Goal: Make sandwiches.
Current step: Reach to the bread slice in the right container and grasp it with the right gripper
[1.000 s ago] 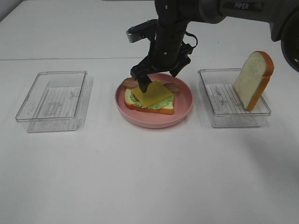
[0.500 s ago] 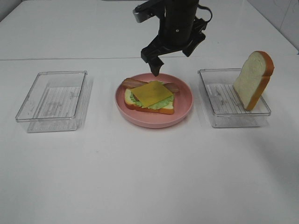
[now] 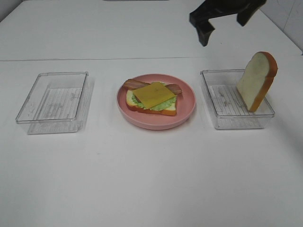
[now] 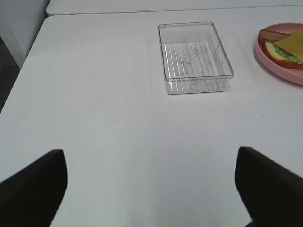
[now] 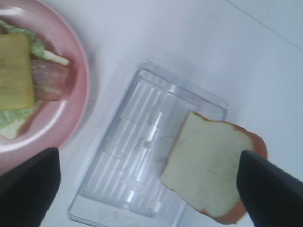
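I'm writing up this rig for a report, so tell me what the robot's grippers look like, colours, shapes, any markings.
The right gripper is matte black, with two blunt, blocky fingers angling out from a dark body at the top edge of the overhead view. In both wrist views the fingers show only as plain black wedges at the lower corners. No cables, labels or markings are visible now, and the left gripper appears only in its own wrist view.

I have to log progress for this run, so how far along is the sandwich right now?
Done: on the pink plate sit a bottom bread slice, lettuce, bacon and a cheese slice on top. In hand: nothing; the right gripper is open and empty above the right tray. Left: the top bread slice, leaning in that tray, has to go onto the cheese.
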